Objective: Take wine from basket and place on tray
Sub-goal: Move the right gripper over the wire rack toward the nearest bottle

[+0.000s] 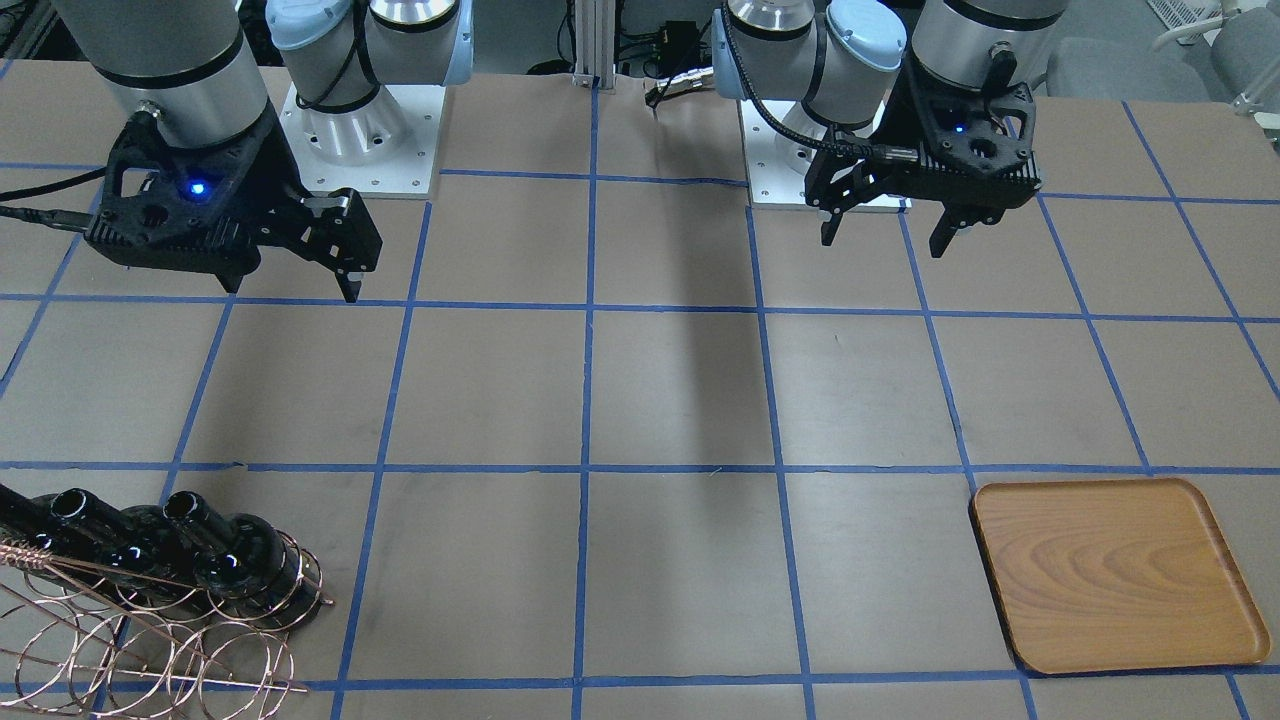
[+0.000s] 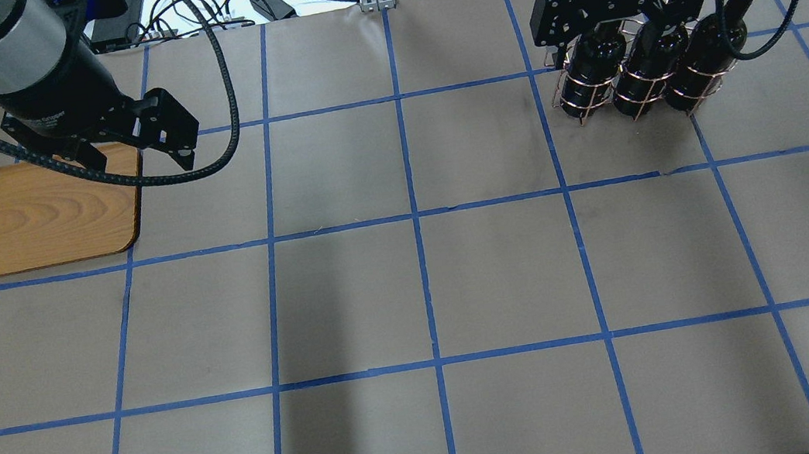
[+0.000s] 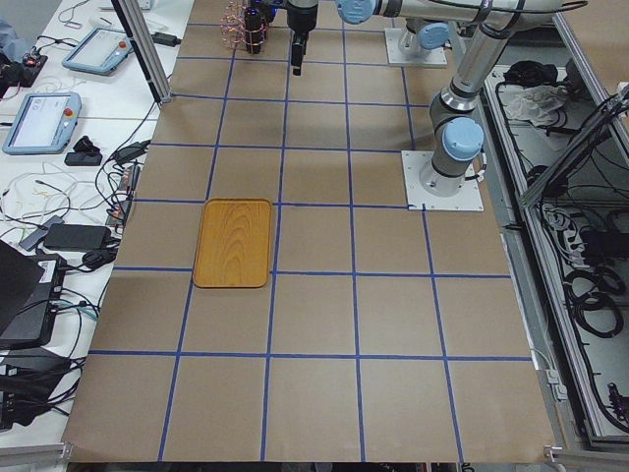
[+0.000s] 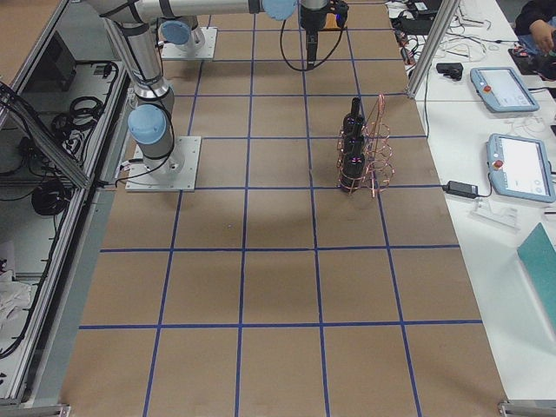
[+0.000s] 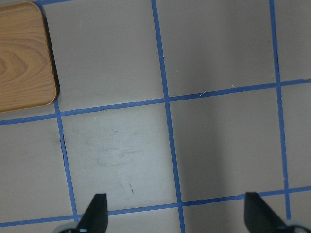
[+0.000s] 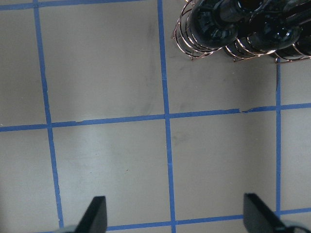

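- 3 wine bottles [image 2: 638,75] stand neck-up in a row inside the basket [image 1: 150,640], in its rings on the robot side; the rings on the operator side are empty.
- Basket sits on the table [image 2: 420,287] at the robot's R, far edge; tray [image 2: 51,215] is at the robot's L, far edge, well apart from the basket w/ several grid squares between.
- Tray is bare wood, nothing on it.
- R gripper [image 1: 292,290]: fingers spread wide, nothing between them, holding nothing.
- R wrist view: both fingertips [image 6: 97,213] at the bottom edge over bare table; bottles + basket rings in the top-R corner, well apart from the tips and outside the gap.
- Overhead view: R gripper body overlaps the bottle necks, but the front view shows it raised and on the robot side of the basket, not touching.
- L gripper [image 1: 885,245]: also wide open, empty.
- L wrist view: fingertips [image 5: 96,213] over a taped grid crossing; a rounded tray corner shows top-L, apart from the tips.
- Overhead: L gripper hangs just beside the tray's R edge, above it, no contact.
- No bottle is touched by either gripper.
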`<action>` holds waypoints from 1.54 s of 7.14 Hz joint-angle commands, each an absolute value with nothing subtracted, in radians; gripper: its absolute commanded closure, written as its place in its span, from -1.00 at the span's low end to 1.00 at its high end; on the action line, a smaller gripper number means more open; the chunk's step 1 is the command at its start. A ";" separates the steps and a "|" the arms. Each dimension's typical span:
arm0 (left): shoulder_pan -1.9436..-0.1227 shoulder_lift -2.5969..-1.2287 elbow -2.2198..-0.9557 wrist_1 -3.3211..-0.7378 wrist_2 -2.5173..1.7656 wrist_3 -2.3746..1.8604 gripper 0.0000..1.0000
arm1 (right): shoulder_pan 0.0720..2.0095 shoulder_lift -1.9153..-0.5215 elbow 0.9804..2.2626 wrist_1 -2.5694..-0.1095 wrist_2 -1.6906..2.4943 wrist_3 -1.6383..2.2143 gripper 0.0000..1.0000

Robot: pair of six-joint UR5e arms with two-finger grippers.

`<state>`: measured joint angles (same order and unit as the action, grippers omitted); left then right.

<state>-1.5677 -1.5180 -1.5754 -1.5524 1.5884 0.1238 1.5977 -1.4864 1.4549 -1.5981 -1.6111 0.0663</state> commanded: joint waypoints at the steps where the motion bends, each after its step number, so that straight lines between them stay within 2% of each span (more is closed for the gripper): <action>1: -1.568 -1.517 -1.575 -1.552 1.589 0.124 -1.00 | 1.480 -1.486 1.453 -1.646 -1.600 -0.120 -1.00; 4: -1.568 -1.517 -1.575 -1.552 1.589 0.124 -1.00 | 1.306 -1.462 1.454 -1.744 -1.533 -0.368 -0.99; 5: -1.568 -1.517 -1.575 -1.552 1.589 0.124 -1.00 | 1.301 -1.421 1.454 -1.796 -1.534 -0.370 -0.82; 11: -1.568 -1.517 -1.575 -1.552 1.589 0.124 -1.00 | 1.301 -1.266 1.451 -1.948 -1.529 -0.350 -0.77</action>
